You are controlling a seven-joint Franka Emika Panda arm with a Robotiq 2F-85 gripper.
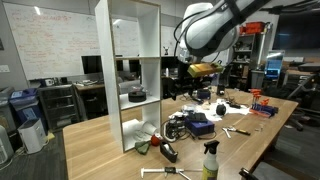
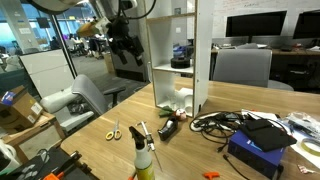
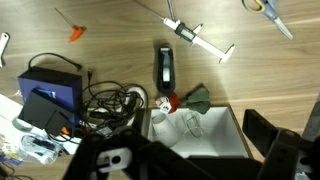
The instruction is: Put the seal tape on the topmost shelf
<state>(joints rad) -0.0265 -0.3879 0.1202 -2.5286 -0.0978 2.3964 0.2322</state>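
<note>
The tall white shelving unit (image 1: pixel 130 75) stands on the wooden table in both exterior views (image 2: pixel 180 50). Its topmost shelf (image 1: pixel 135 4) just shows at the upper frame edge. My gripper (image 1: pixel 190 68) hangs high beside the unit, well above the table, and also shows in an exterior view (image 2: pixel 125 50). In the wrist view its fingers (image 3: pixel 190 160) stand wide apart with nothing between them. A small dark roll-like shape, possibly the seal tape (image 1: pixel 174 127), lies among black cables; I cannot tell for sure.
A dark bowl-like item (image 1: pixel 137 95) sits on a middle shelf. A green-and-red object (image 3: pixel 190 100), a black tool (image 3: pixel 165 68), a spray bottle (image 1: pixel 210 160), scissors (image 2: pixel 113 131) and a blue box (image 3: pixel 50 100) lie on the table. White items (image 3: pixel 165 125) sit on the lowest board.
</note>
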